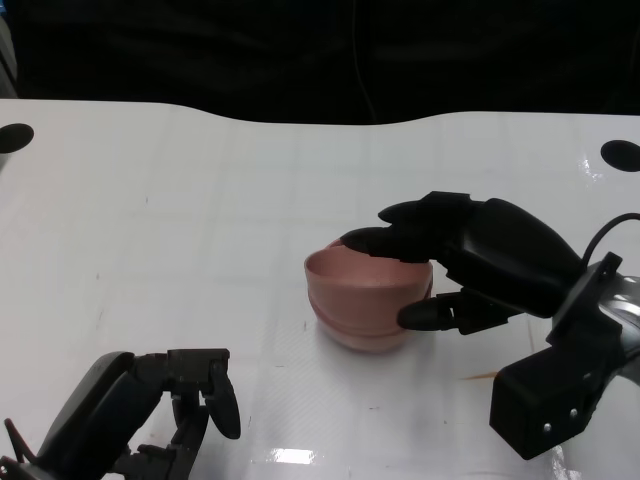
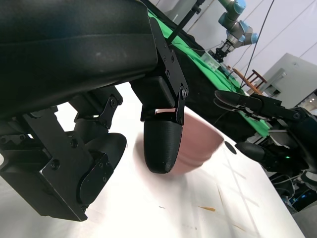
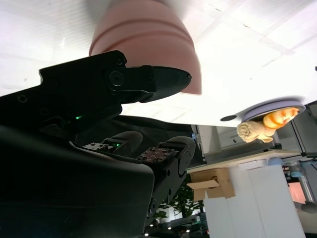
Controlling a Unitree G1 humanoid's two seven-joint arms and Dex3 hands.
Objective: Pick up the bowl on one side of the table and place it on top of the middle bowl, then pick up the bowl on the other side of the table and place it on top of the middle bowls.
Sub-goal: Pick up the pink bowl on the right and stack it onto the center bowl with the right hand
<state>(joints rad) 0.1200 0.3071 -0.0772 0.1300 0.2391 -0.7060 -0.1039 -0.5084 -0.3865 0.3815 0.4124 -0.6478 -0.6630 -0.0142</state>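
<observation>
On the white table [image 1: 180, 250], near its middle, stands a pink stack of bowls [image 1: 362, 300]; ridged bands around its side show where one bowl sits nested in another. At the table's far corners lie two dark round spots [image 1: 15, 137]. The right hand [image 1: 470, 265] reaches in from the stack's right, fingers over the near rim and thumb beside the outer wall, open around the top bowl. The left hand [image 1: 165, 405] hovers nearer the robot than the stack, well apart from it, fingers closed, holding nothing.
</observation>
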